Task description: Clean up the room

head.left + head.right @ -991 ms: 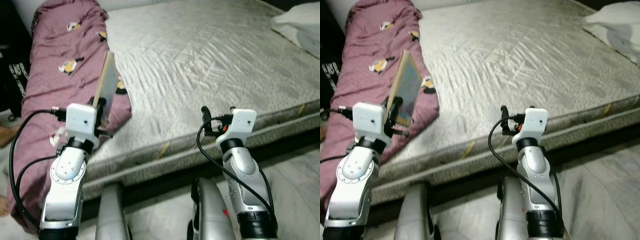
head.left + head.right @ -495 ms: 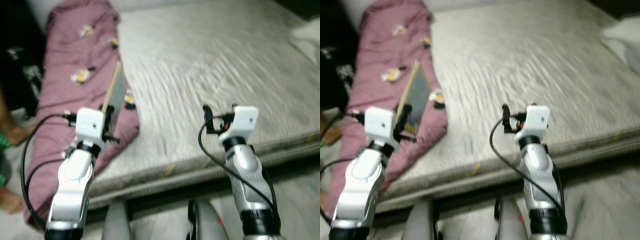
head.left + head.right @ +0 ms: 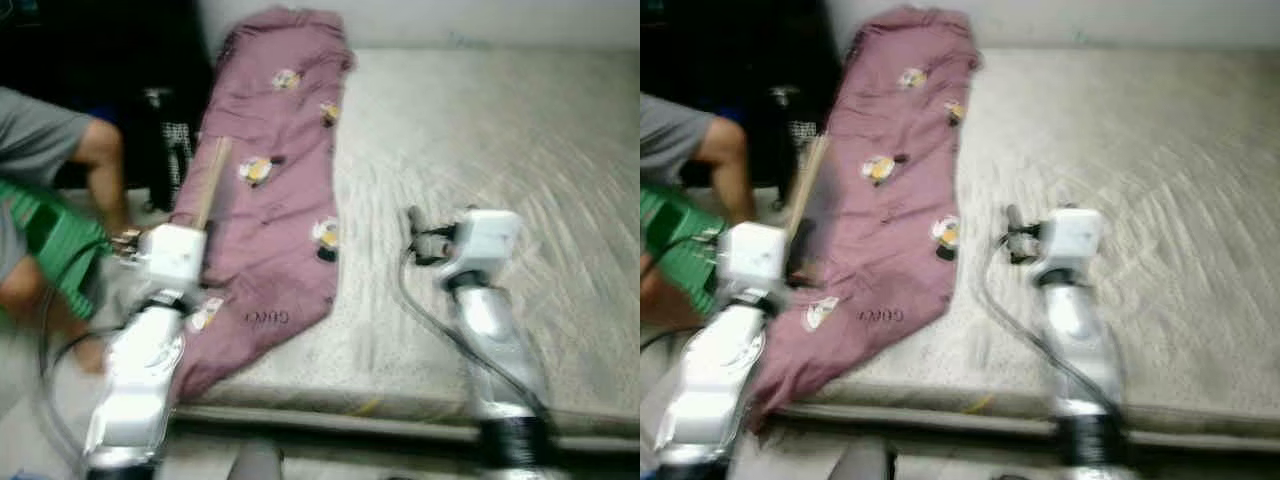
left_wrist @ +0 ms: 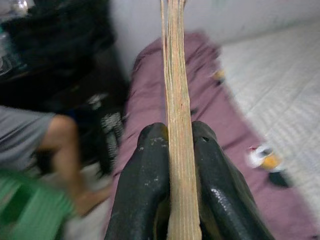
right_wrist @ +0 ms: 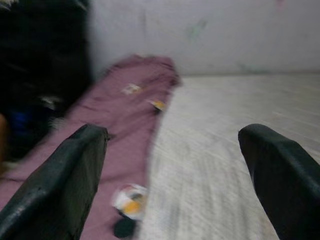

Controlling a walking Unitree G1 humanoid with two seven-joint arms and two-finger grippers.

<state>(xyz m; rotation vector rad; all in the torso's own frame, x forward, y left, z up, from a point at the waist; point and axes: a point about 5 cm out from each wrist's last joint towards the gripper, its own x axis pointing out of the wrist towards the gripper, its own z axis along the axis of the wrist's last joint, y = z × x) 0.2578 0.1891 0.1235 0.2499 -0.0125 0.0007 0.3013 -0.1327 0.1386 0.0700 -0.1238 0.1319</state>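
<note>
Bed (image 3: 520,150) ahead; your left gripper (image 4: 175,145) pinches thin book by its covers, likely light; right gripper (image 5: 175,165) spread, empty.

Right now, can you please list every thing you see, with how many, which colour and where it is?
mattress: one, pale grey, in front of the robot.
blanket: one, mauve with small printed figures, along the mattress's left edge, its end hanging over the near side.
flat thin book: one, tan edge, held upright in the left hand.
green object: one, far left beside the bed, too blurred to name.
person: one, grey clothing, bare limb, far left by the bed.
left hand: one, black fingers, shut on the book, near the blanket.
right hand: one, black fingers, open, above the mattress.
</note>
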